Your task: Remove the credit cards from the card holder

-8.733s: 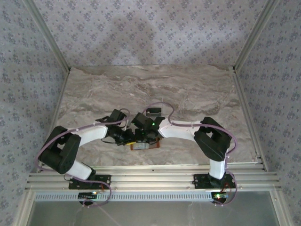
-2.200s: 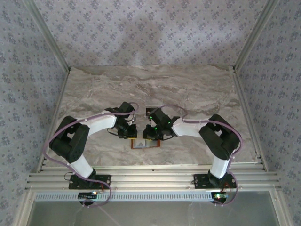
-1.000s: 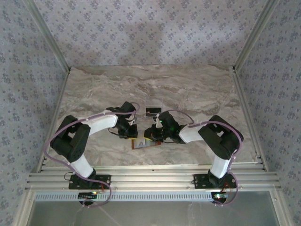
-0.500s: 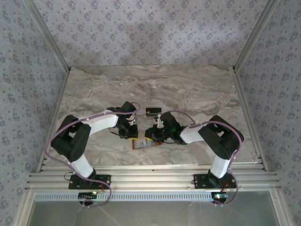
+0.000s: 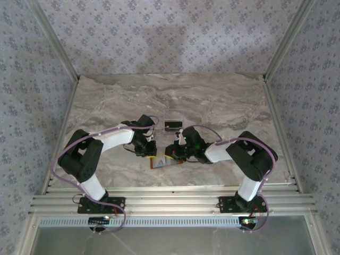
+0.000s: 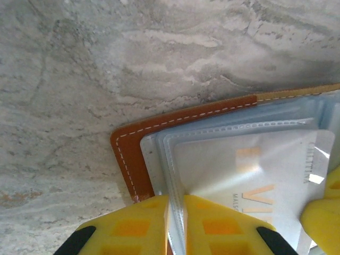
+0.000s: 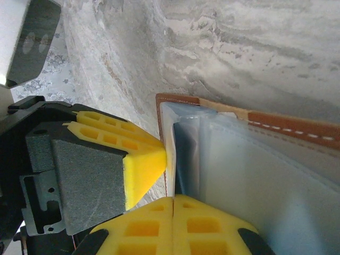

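Here the step in hand seems to be pulling a card out of its clear sleeve. To do it well, the left hand [image 6: 175, 206] should pin the card holder [image 6: 132, 159] down while the right hand [image 7: 174, 206] draws the card straight along the sleeve, flat and slowly, so that the plastic does not buckle and the whole holder is not dragged over the desk [image 6: 95, 64]. The left hand is slightly open around the thin edge of the clear sleeves, near the holder's corner. The right hand, just beside it along the holder, has its pads pressed together at the sleeves; whether a card edge is between them I cannot tell. The card holder lies open and flat close to the middle of the desk's near edge, under both hands. One of the credit cards [image 6: 249, 175], whitish with orange letters, sits inside the top sleeve, just beside the left hand's pads. A small dark card [image 5: 171, 125] lies apart, more toward the far edge.
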`<state>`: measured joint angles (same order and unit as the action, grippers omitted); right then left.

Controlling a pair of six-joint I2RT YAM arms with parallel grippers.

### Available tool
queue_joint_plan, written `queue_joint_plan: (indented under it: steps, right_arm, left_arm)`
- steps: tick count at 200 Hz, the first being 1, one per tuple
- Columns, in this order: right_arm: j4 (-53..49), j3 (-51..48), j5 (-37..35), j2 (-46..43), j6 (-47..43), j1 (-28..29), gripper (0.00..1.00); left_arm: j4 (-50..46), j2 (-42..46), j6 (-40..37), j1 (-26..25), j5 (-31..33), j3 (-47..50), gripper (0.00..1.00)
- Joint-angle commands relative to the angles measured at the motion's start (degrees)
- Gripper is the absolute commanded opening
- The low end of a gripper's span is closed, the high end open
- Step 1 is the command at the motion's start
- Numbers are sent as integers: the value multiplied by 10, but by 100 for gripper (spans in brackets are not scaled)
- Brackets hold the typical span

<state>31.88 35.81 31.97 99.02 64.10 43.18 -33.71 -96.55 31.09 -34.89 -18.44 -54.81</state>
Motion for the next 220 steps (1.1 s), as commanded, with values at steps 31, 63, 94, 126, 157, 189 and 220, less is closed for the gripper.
queue_joint_plan:
  steps: [31,63,94,126,157,189,220]
  right_arm:
    - [-66,-5,-34,-58,-40,-8,3]
    - [-130,3,-55,-76,-66,-7,2]
    - [-126,16,-28,-68,-71,-5,11]
    - [-122,42,12,-45,-71,0,20]
    - [-136,55,20,-32,-72,6,16]
    - [-186,67,16,-30,-87,6,13]
    - [-239,84,16,-25,-95,6,12]
  left_arm:
    - [-47,-24,-2,-4,42,11,16]
    - [-48,-20,-2,-3,42,8,15]
    - [-48,-24,-3,-3,38,0,15]
    - [-48,-31,-5,-4,39,-5,15]
    - [-48,-30,-7,-4,38,-7,15]
    - [-48,-29,-5,-4,39,-7,15]
    - [-49,-29,-8,-5,39,-8,15]
